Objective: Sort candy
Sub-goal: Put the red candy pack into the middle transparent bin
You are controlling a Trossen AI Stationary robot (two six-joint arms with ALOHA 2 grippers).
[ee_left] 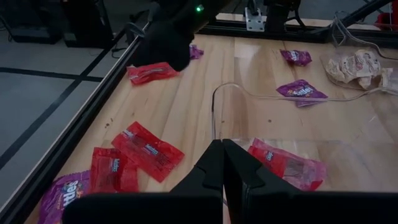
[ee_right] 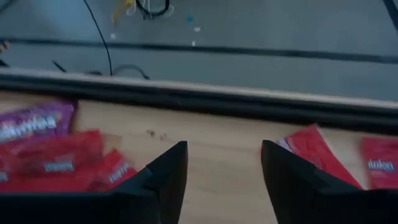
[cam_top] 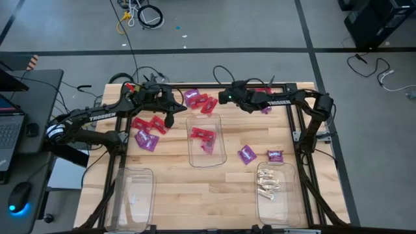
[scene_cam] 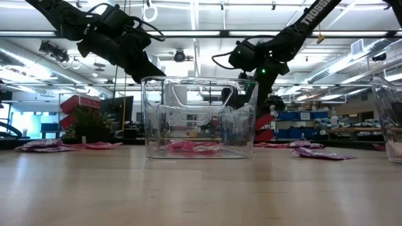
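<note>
A: Overhead, where's the candy?
B: Red packets [cam_top: 203, 134] in the middle bin [cam_top: 207, 158]; others just beyond it, left of the right gripper [cam_top: 229, 98], jaws apart.
A: Left wrist?
B: Left gripper [ee_left: 222, 163], jaws together, over the bin. Packets look light, crinkly, slippery; pinch an edge.

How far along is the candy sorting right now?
Partly done. The middle bin holds a few red packets, and the right bin holds cream pieces. The left bin looks empty. The right pincer is open, empty, between the far-edge red packets; the left pincer is shut, empty. Red and purple packets remain loose on the table.
</note>
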